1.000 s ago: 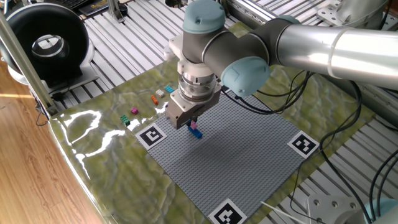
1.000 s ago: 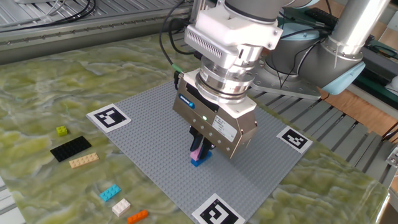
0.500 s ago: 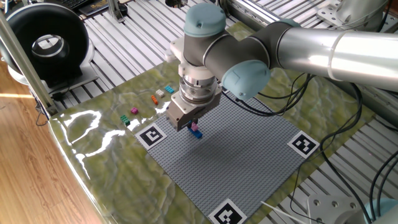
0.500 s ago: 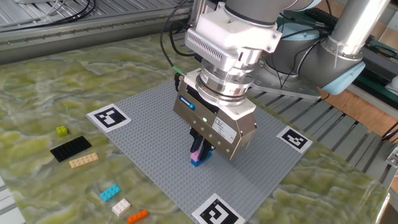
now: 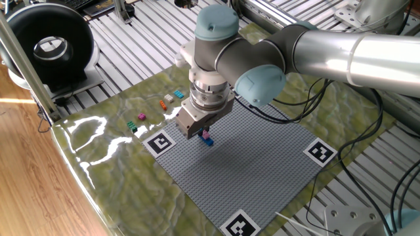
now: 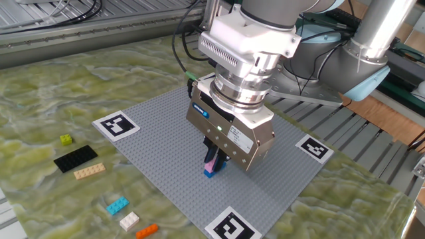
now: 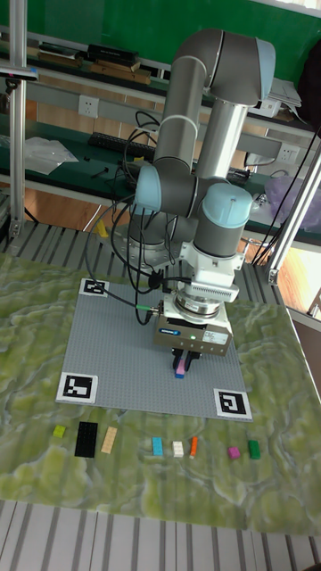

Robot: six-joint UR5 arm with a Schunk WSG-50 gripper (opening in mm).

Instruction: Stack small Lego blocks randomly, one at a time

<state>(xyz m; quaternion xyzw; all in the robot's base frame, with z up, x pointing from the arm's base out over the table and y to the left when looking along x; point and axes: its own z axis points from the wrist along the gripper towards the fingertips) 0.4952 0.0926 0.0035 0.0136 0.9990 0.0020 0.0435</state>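
The gripper (image 6: 214, 161) had lowered a little, fingers still closed on the pink block (image 6: 211, 163) atop the blue block (image 6: 210, 173).

My gripper (image 6: 214, 161) points straight down over the grey baseplate (image 6: 166, 143), near its middle and a little toward the edge that carries two square markers. My wrist stands upright above it, the silver flange and ribbed collar stacked in line. My forearm rises steeply from the wrist to the elbow joint with its pale blue cap, and in the tall fixed view my upper arm rises and folds back over. My fingers (image 7: 181, 361) seem closed on a pink block (image 6: 211, 162), though the gripper housing hides most of them.
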